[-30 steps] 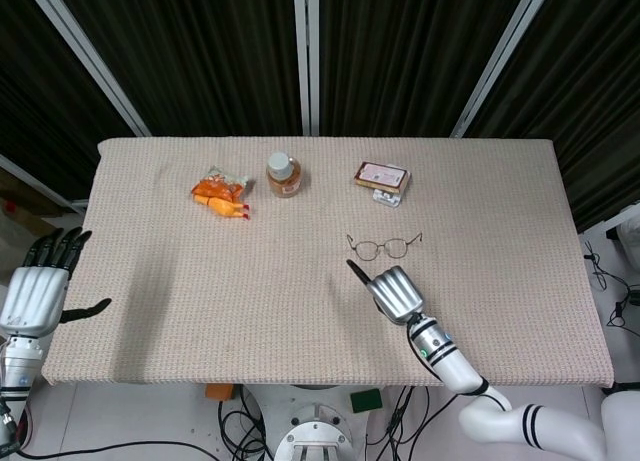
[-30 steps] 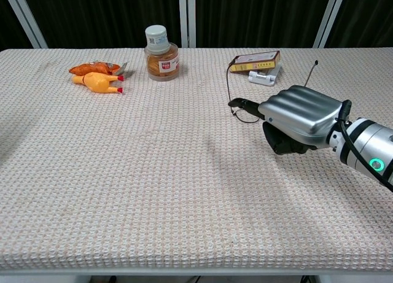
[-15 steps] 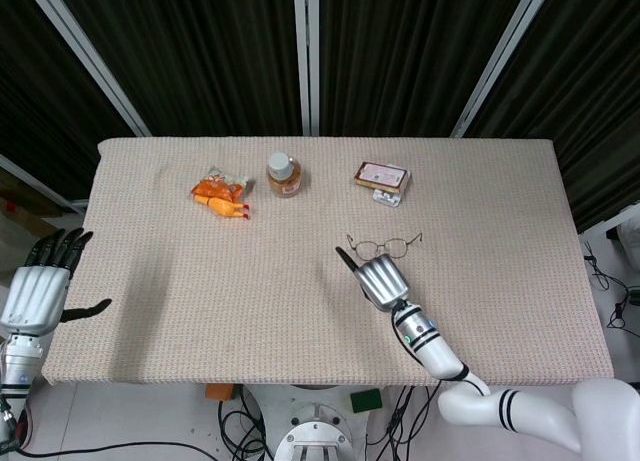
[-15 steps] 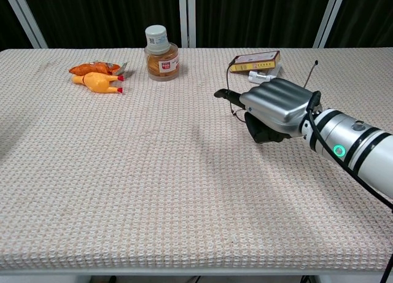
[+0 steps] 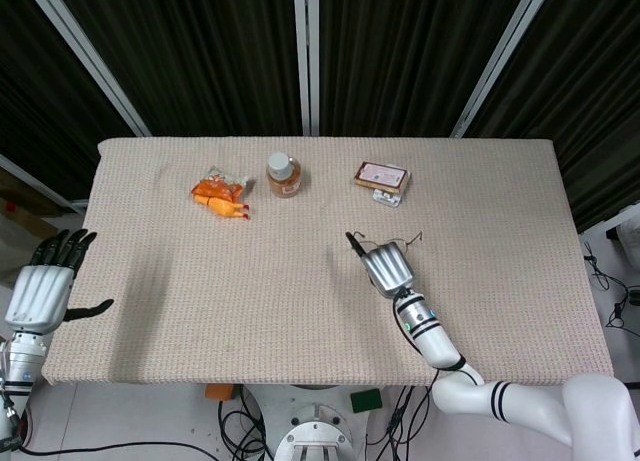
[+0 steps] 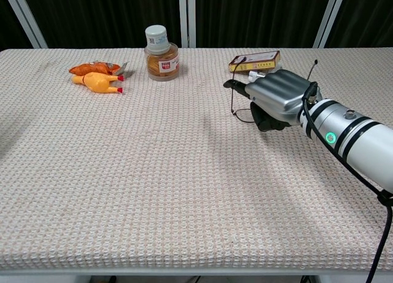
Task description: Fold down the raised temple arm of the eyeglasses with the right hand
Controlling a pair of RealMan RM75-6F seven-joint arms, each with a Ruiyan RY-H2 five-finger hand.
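Woven beige tablecloth [image 5: 200, 301], frame centre: right hand [image 6: 276, 99], curled, empty, one finger extended at eyeglasses [image 6: 239, 114]; risk: frame pushed sideways, raised temple unfolded.

No readable text in either view. The amber jar with a white screw lid [image 6: 162, 61], upper centre of the chest view, is showing a white-and-red label, but the print is blurring out, too small to read. The flat yellow-and-brown box [image 6: 255, 61], upper right of centre, is showing dark banding on its side edge, no legible letters; from the head view its top [image 5: 381, 173] is showing a pinkish panel, also unreadable. The orange crinkled snack packet [image 6: 96, 67], upper left, is showing no legible print.
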